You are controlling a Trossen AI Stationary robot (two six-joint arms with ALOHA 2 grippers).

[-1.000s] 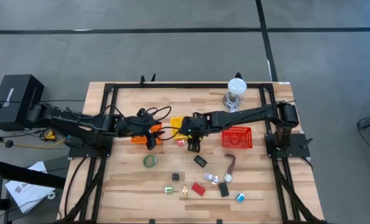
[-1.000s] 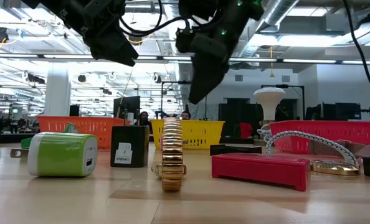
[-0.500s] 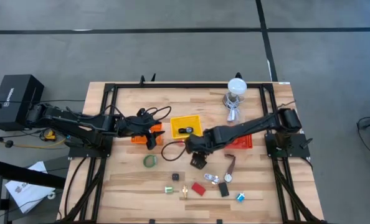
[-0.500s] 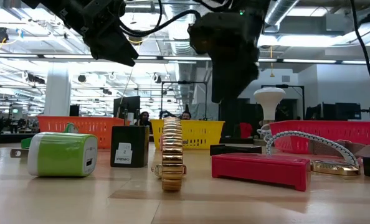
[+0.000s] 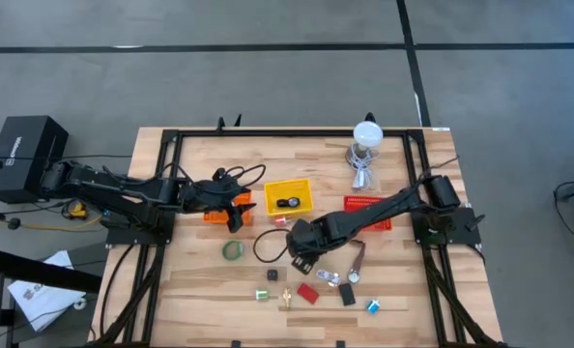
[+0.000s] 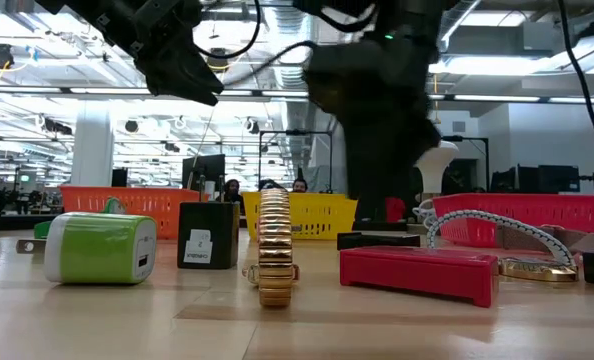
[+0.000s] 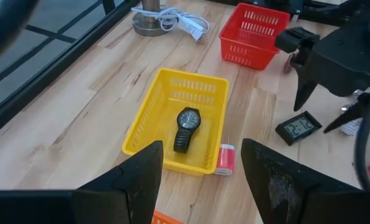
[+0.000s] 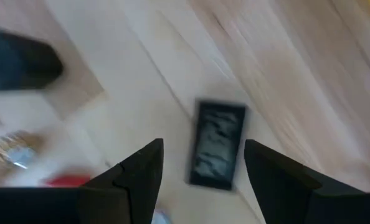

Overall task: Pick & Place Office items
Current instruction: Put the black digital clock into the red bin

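The office items lie scattered on the near half of the wooden table: a green tape ring (image 5: 233, 250), a red block (image 5: 307, 293), a brown strip (image 5: 358, 257), a gold watch band (image 6: 275, 247) and a green-white charger (image 6: 97, 247). My right gripper (image 5: 302, 254) hovers open over a small black display clock (image 8: 216, 144), which lies flat between its fingers without touching them. My left gripper (image 5: 232, 209) waits open by the orange bin (image 5: 215, 215). A black wristwatch (image 7: 186, 127) lies in the yellow bin (image 5: 289, 196).
The red bin (image 5: 369, 207) sits partly under my right arm. A white round-topped stand (image 5: 366, 135) with its cable stands at the far right. A small red-white item (image 7: 225, 158) lies beside the yellow bin. A black cube (image 5: 272, 275) and a blue bit (image 5: 373, 306) lie near the front edge.
My right gripper has swung from beside the yellow bin toward the table's near edge and come down over the small black clock. The move uncovered the yellow bin with the watch inside. My left arm has kept still.
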